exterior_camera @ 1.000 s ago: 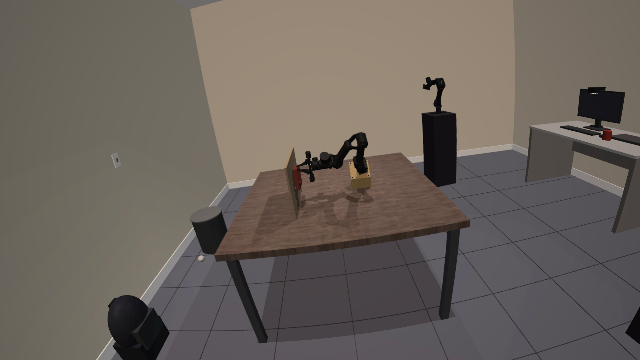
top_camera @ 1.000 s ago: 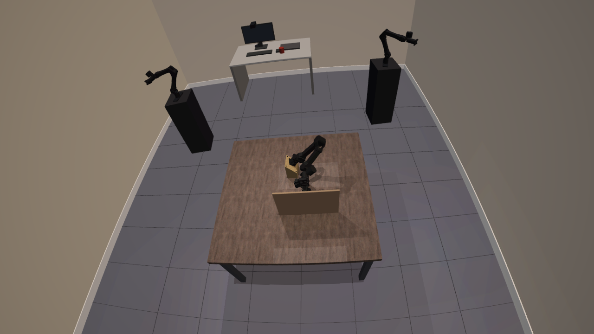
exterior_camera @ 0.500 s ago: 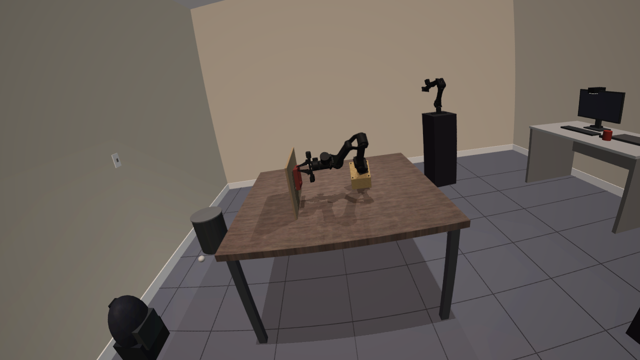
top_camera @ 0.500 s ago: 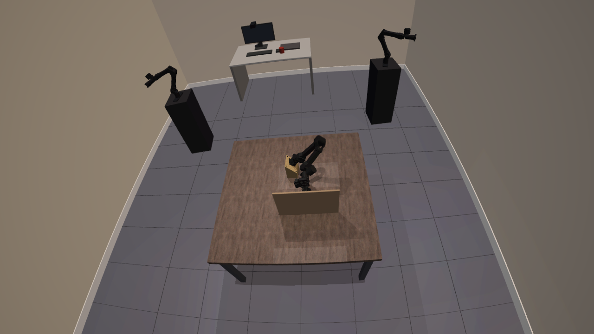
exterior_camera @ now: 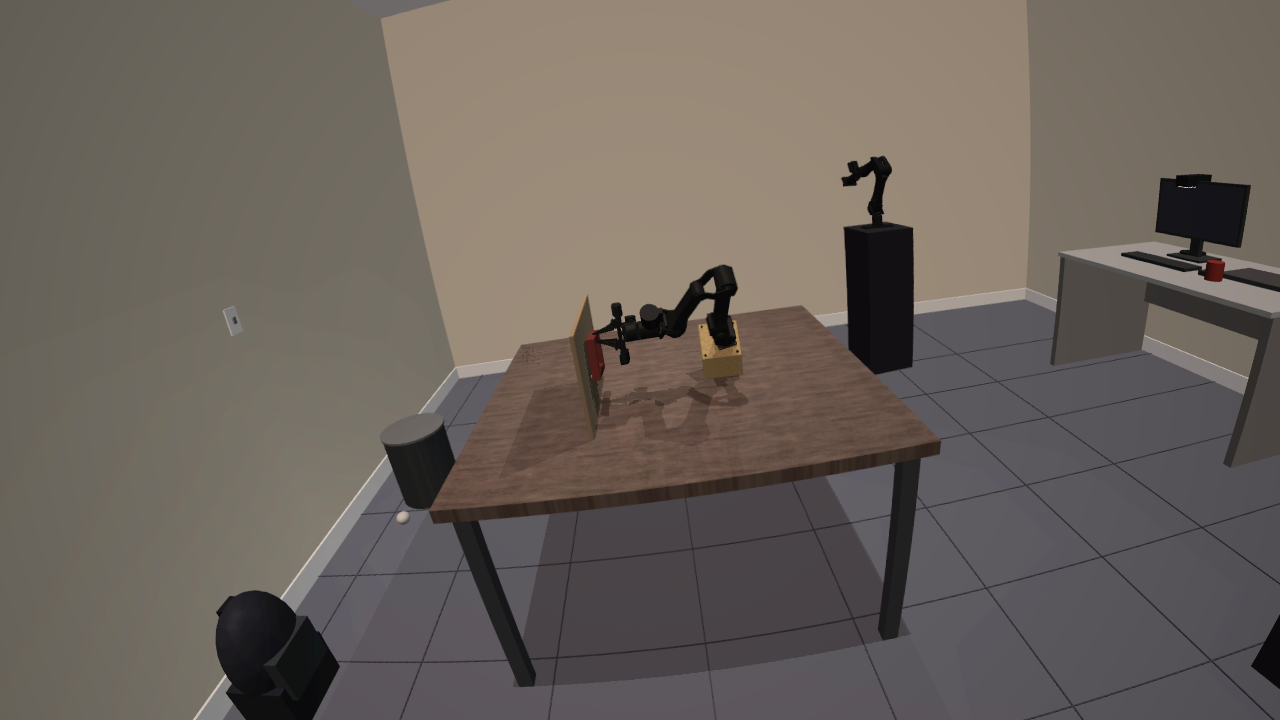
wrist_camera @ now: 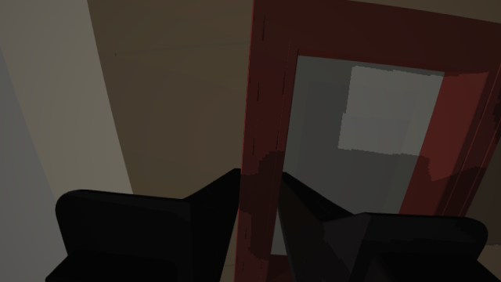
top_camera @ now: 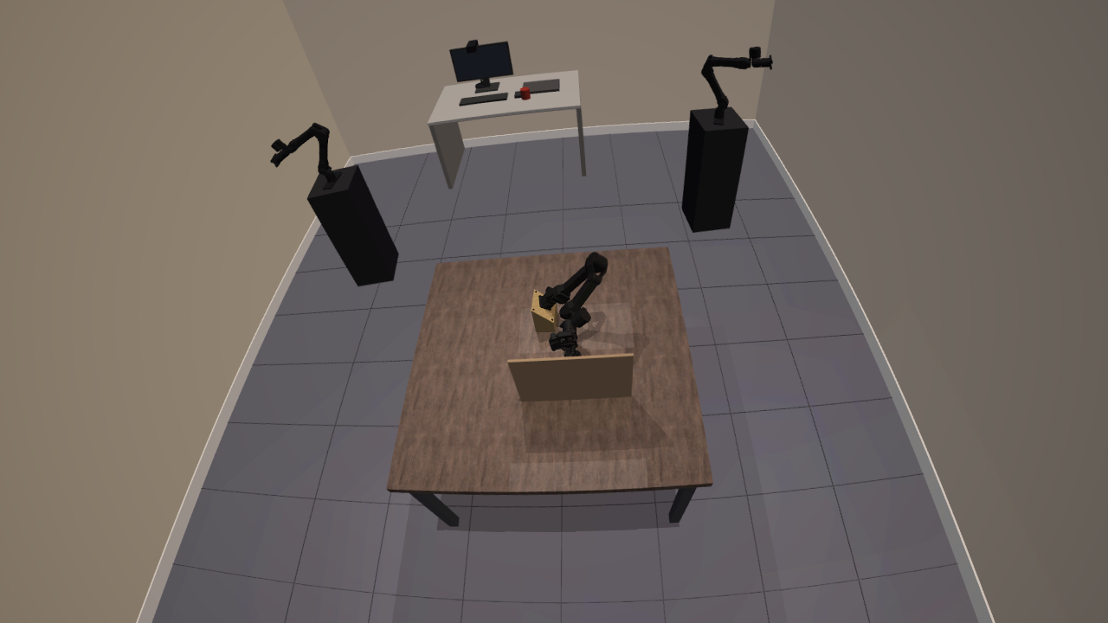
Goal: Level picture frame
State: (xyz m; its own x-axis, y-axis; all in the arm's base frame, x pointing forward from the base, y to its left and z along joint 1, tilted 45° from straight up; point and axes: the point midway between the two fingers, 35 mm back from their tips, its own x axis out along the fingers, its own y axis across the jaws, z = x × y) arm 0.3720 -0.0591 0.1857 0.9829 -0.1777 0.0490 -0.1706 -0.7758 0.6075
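Note:
The red picture frame [exterior_camera: 594,359] [wrist_camera: 270,78] is against the front of the upright board [top_camera: 573,381] [exterior_camera: 582,358] [wrist_camera: 176,106]. My gripper [exterior_camera: 599,340] [wrist_camera: 259,178] is shut on one side bar of the frame, with one finger outside the bar and the other inside the frame opening. In the wrist view the top bar slopes down to the right, but that view is angled, so I cannot tell whether the frame is level. The screw and the notched strip are hidden behind the frame. In the top view the board hides the frame and the fingertips.
The board stands on the wooden table [top_camera: 457,433] [exterior_camera: 805,420]. The arm's yellow base block [top_camera: 544,320] [exterior_camera: 721,362] is on the table behind the gripper. Two other arms on black pedestals [top_camera: 353,224] [top_camera: 714,170] and a white desk [top_camera: 503,110] stand away from the table.

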